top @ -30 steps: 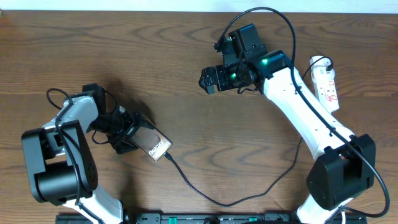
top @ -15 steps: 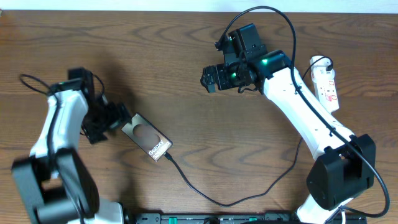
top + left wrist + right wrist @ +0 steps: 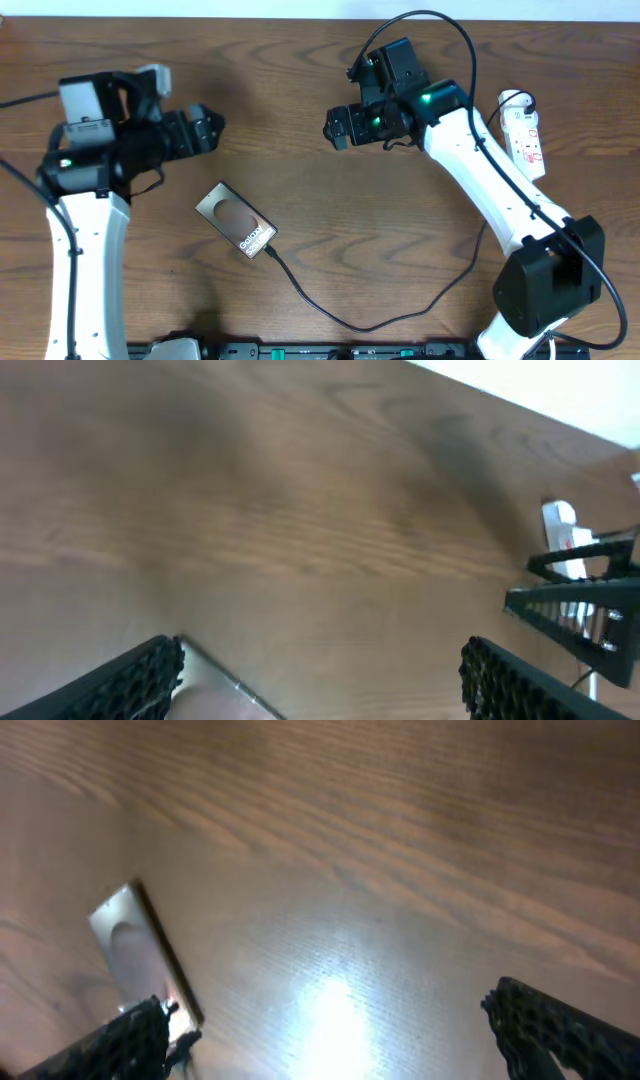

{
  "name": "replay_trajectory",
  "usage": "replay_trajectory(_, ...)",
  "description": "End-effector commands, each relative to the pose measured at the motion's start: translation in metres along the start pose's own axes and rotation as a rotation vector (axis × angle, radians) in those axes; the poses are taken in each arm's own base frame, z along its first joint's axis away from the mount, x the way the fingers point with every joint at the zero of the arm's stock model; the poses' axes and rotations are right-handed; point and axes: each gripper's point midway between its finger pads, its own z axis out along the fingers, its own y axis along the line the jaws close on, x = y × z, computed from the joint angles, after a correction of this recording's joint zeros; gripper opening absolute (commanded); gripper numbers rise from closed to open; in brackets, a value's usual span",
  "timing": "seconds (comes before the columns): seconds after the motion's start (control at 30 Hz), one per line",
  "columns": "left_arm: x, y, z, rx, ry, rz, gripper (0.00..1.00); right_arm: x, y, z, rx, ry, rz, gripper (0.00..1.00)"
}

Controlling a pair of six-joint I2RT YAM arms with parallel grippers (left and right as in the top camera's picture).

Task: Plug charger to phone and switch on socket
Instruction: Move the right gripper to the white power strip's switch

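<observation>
phone (image 3: 236, 222) flat, glossy brown face, white lettering | charger (image 3: 330, 315) at its end | left fingers (image 3: 135, 678) apart | right fingers (image 3: 560, 1023) apart

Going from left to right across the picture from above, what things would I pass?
Phone → right tool → socket. The left tool lines up with the phone and the charger stretches across, so I skip both.
</observation>
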Motion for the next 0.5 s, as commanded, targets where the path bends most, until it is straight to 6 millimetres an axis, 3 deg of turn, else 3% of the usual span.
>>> replay_trajectory(0.0, -0.004, -0.016, 0.007, -0.057, -0.023, 0.078, 0.91, -0.041, -0.007, -0.055, -0.007, -0.109, 0.04, 0.99)
replay_trajectory(0.17, -0.006, -0.036, 0.017, -0.128, -0.06, 0.157, 0.91, -0.076, -0.058, -0.161, 0.074, -0.243, 0.134, 0.99)
replay_trajectory(0.23, -0.007, -0.041, 0.019, -0.134, -0.071, 0.179, 0.91, -0.078, -0.089, -0.198, 0.124, -0.294, 0.188, 0.99)
replay_trajectory(0.27, -0.008, -0.044, 0.019, -0.128, -0.074, 0.184, 0.91, -0.076, -0.115, -0.219, 0.157, -0.322, 0.234, 0.99)
replay_trajectory(0.33, -0.008, -0.045, 0.019, -0.127, -0.075, 0.185, 0.91, -0.067, -0.157, -0.244, 0.187, -0.347, 0.286, 0.99)
replay_trajectory(0.37, -0.008, -0.045, 0.019, -0.127, -0.074, 0.185, 0.91, -0.063, -0.167, -0.248, 0.189, -0.35, 0.299, 0.99)
replay_trajectory(0.47, -0.008, -0.045, 0.019, -0.126, -0.074, 0.185, 0.91, -0.034, -0.236, -0.268, 0.229, -0.335, 0.384, 0.99)
